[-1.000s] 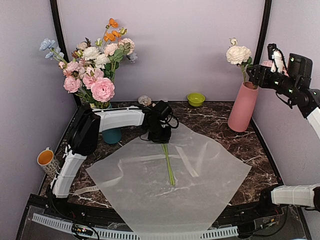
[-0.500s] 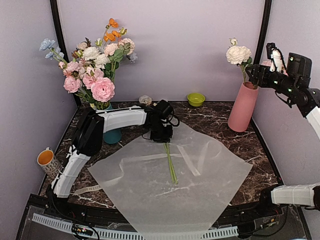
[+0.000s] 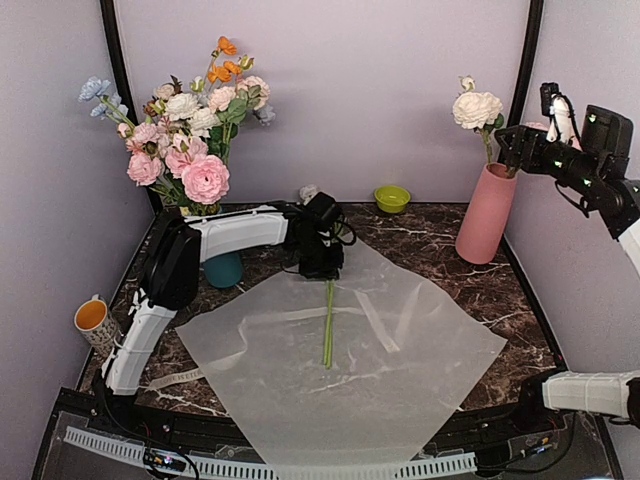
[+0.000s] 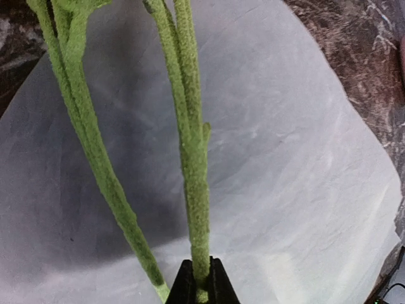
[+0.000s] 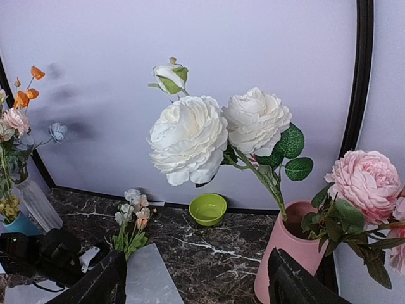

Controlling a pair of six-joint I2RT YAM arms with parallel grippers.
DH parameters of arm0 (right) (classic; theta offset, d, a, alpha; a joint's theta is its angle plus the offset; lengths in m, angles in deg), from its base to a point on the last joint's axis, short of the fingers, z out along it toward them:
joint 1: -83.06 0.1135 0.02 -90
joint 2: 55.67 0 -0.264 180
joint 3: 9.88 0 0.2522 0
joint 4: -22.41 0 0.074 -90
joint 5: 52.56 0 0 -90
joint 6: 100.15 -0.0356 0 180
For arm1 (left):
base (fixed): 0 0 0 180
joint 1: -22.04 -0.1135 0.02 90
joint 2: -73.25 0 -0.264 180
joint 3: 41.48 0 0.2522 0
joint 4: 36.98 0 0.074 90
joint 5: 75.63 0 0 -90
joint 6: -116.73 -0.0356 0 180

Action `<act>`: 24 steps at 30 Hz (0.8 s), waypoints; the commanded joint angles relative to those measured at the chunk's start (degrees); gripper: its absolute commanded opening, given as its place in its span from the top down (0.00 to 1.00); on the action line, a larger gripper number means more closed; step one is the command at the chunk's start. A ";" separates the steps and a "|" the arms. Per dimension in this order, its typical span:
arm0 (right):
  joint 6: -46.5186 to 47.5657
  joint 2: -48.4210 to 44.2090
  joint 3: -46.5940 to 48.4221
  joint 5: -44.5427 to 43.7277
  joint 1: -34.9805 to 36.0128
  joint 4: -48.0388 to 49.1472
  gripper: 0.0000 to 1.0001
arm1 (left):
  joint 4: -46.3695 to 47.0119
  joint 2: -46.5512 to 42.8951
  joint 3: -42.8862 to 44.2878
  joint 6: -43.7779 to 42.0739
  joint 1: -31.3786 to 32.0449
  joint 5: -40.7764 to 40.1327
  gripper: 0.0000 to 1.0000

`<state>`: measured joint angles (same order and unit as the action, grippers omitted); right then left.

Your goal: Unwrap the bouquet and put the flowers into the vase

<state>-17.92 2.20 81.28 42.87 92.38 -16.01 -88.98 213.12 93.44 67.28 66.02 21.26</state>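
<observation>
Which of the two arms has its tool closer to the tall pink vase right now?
Right. The right tool, open, hovers beside the vase top at the back right. The left tool is well away to its left, shut on green stems over the paper sheet.

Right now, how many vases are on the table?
3: a pink vase at the back right with white flowers, and a clear glass vase and a teal vase at the back left, partly hidden behind the left arm.
</observation>
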 commanded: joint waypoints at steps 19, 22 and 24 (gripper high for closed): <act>-15.51 -5.62 -5.99 12.76 -0.14 8.49 0.24 | 44.75 -32.46 -37.71 2.23 -3.09 31.83 1.00; -18.01 -5.30 -6.77 15.53 -0.09 8.58 0.23 | 63.35 -32.96 -46.55 13.84 -5.74 45.82 1.00; -19.22 -5.14 -7.11 16.59 0.04 8.04 0.24 | 70.06 -32.19 -49.02 18.43 -6.56 51.99 1.00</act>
<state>-32.98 -2.68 74.84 55.11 92.38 -10.66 -43.84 182.30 49.79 74.01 61.89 53.81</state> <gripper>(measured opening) 0.764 0.061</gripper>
